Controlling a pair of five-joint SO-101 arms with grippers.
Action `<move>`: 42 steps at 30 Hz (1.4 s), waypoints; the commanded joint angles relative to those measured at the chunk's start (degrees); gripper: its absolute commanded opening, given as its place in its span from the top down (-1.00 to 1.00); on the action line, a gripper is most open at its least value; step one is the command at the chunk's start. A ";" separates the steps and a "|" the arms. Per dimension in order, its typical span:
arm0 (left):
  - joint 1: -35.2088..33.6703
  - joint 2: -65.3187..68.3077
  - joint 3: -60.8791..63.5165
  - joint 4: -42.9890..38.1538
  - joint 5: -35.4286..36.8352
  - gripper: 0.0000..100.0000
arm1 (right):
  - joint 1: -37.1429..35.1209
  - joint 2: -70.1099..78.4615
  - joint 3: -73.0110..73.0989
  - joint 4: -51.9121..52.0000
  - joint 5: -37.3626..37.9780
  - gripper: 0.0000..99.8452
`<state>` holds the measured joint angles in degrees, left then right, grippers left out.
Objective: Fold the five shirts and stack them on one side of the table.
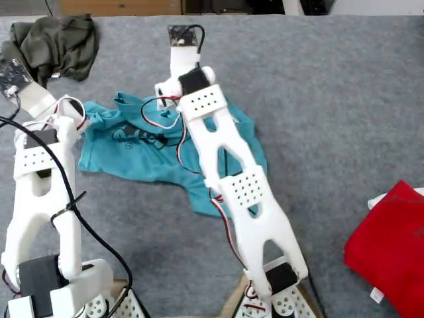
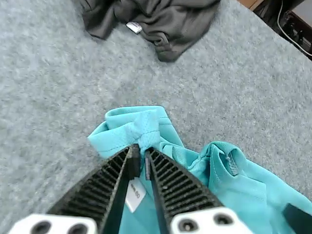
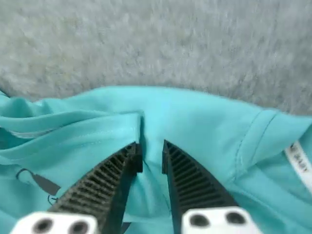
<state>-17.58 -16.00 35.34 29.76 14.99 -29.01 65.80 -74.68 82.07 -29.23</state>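
A teal shirt (image 1: 132, 149) lies crumpled on the grey table, left of the middle. My left gripper (image 1: 75, 114) is at the shirt's left sleeve. In the left wrist view, that gripper (image 2: 139, 151) is shut on a bunched fold of the teal shirt (image 2: 243, 195). My right arm stretches across the shirt to its far edge, where the right gripper (image 1: 165, 93) points down. The right wrist view has the right gripper (image 3: 151, 148) over the teal shirt (image 3: 204, 126), jaws nearly together.
A dark olive shirt (image 1: 56, 43) lies crumpled at the far left corner, and the same dark shirt (image 2: 161, 19) lies beyond the left gripper. A folded red shirt (image 1: 391, 238) rests on something white at the right edge. Bare grey table (image 1: 331, 99) spreads across the far right.
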 commanded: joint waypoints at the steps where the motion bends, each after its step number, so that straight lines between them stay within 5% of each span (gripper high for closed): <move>1: 0.79 -3.21 0.97 -2.99 -0.44 0.96 | -0.92 1.01 -3.30 -2.46 -2.11 0.83; 42: 0.53 -2.68 2.81 -3.16 -0.44 0.96 | -3.47 5.32 -2.59 -9.14 -5.98 0.82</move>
<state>-17.49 -16.00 38.42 27.74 14.99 -31.74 71.43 -74.68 73.80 -34.59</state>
